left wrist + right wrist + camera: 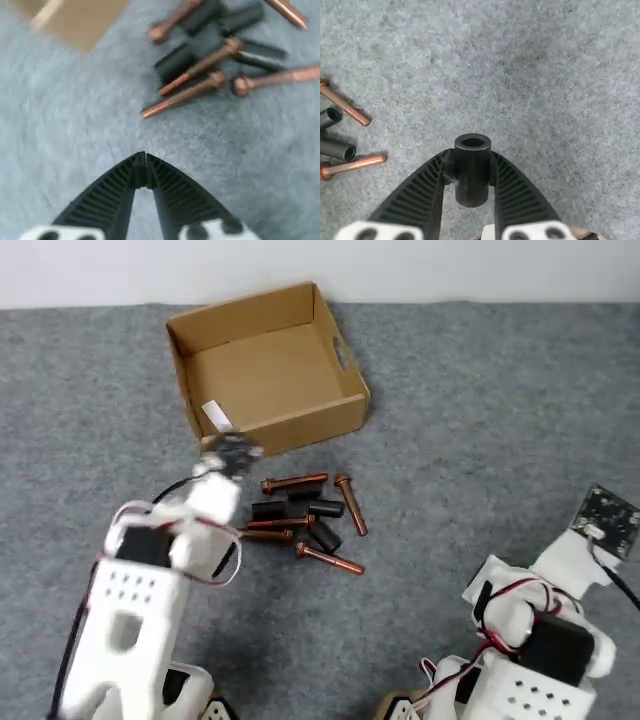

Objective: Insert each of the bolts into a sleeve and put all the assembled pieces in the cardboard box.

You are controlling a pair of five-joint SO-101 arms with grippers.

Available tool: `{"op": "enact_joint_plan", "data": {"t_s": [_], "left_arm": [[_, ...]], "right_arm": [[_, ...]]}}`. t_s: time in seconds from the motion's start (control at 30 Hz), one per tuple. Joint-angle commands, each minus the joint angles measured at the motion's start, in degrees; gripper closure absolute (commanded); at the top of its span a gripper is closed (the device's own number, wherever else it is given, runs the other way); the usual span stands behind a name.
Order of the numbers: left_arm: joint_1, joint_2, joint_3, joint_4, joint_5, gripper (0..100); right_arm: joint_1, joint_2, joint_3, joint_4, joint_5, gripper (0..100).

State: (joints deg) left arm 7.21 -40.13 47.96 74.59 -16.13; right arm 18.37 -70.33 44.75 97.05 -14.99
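Black sleeve (471, 182) sits clamped in the right gripper (471, 161), bore open toward its wrist, well away from the cardboard box (300, 425). Copper bolts (296, 483) lie flat before that box, nearest the left gripper (145, 167), tips together, empty.

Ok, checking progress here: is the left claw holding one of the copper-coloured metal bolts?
No, the left claw is shut on nothing, and the copper-coloured metal bolts lie on the grey mat beyond it.
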Motion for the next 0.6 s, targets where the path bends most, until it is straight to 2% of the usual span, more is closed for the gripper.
{"op": "enact_joint_plan", "data": {"t_s": [0.0,0.17,0.23,0.4,0.57], "left_arm": [[3.34,8.88,-8.84,0.09,-11.69,99],[4.57,21.27,-15.87,-0.62,-22.51,99],[4.75,26.73,-18.86,1.58,-26.29,96],[4.92,39.03,-27.38,6.59,-30.15,86],[5.89,48.62,-34.95,9.14,-32.18,85]], "right_arm": [[0.57,-0.31,0.53,-1.27,-0.18,99.1],[0.66,-4.7,2.9,-1.89,-0.09,99.1],[0.66,-7.87,4.92,-2.86,0.09,99.1],[0.66,-14.81,7.82,-4.53,2.64,99.1],[0.66,-15.87,8.62,-5.41,2.73,99.1]]}}
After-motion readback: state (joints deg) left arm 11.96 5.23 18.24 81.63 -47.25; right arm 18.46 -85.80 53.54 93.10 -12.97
